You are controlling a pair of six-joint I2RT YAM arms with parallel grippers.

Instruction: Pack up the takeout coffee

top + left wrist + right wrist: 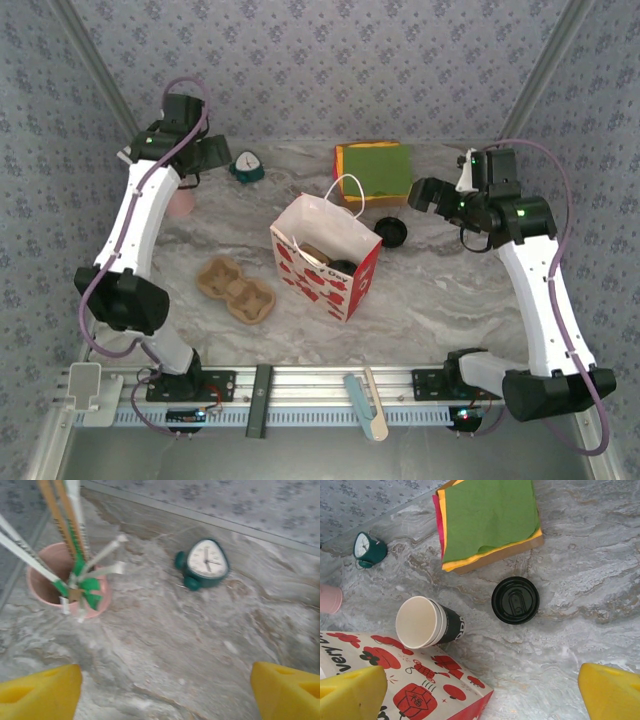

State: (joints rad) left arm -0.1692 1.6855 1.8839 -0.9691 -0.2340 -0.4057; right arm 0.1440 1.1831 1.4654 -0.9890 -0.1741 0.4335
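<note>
With the left jaws gaping empty near the pink cup [47, 587], the right jaws are hanging wide apart over the open cup [427, 622] and loose lid [515, 600] sitting on the desk [585, 555] beside the bag [437, 690], where an off-centre pinch would be risking crushing or toppling the cup.

1. Pale pink cup [181, 206], far left: mostly hidden behind the left arm in the top view.
2. Straws and sticks [70, 520] in it: blurred, cut off by the top edge.
3. White paper bag with red print [420, 690]: cut off by the bottom edge; what is inside it is too dim to tell.
4. Dark paper cup with white inside [427, 624]: in the top view largely hidden behind the bag.
5. Yellow fingertips [40, 692] of the left gripper [162, 692] and right gripper [482, 690]: cut off by the bottom edge.
</note>
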